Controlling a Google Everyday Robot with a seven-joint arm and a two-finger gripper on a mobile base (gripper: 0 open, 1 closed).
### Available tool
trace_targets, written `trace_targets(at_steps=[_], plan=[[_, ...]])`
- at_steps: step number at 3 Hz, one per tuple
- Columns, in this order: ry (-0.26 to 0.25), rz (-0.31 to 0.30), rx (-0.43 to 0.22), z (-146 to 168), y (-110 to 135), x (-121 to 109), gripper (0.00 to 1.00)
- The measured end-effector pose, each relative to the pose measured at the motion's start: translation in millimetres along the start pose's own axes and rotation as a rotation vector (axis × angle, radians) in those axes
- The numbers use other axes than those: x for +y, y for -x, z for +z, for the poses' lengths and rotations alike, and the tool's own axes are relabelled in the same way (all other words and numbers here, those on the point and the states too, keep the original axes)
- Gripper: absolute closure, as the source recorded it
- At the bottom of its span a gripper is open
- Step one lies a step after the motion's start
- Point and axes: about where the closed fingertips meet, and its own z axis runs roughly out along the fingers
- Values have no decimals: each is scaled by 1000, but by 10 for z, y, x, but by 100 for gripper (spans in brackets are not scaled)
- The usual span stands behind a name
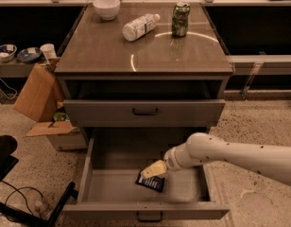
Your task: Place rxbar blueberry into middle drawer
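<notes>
The rxbar blueberry, a small dark navy bar, lies flat on the floor of the middle drawer, front centre. The drawer is pulled fully out below the cabinet. My gripper, on the white arm coming in from the right, is inside the drawer just above the bar's rear edge. It is open and holds nothing.
The shorter drawer above is partly pulled out and overhangs the back of the middle drawer. On the cabinet top stand a green can, a lying white bottle and a white bowl. A cardboard box sits left of the cabinet.
</notes>
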Motion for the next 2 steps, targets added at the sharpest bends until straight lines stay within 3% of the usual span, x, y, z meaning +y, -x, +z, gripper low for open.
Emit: trace_targets(at_steps=[2], plan=[[45, -191, 46, -1143, 449, 355, 0]])
